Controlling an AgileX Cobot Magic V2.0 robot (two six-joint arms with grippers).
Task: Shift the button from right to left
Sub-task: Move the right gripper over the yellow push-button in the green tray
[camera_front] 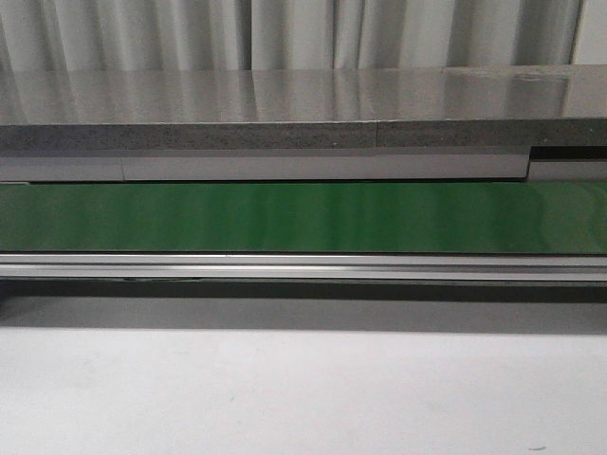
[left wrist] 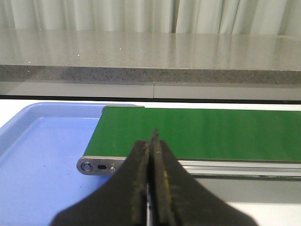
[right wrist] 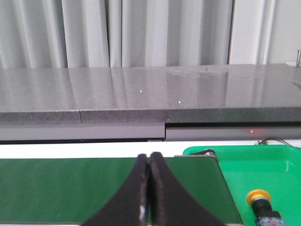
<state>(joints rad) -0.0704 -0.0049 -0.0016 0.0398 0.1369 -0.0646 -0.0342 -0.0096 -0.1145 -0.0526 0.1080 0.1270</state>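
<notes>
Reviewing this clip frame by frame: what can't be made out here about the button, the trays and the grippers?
- Button: seen only in the right wrist view; its lower body is cut off by the frame edge.
- Green tray: cut by the frame edge; remaining contents unknown.
- Blue tray: partly hidden by the belt and left gripper.
- Front view: neither tray, arm nor button appears.
- Right gripper: fingers shut.

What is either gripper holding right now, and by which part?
Nothing. The left gripper and right gripper are both shut with nothing between them. The button lies untouched in the green tray.
</notes>
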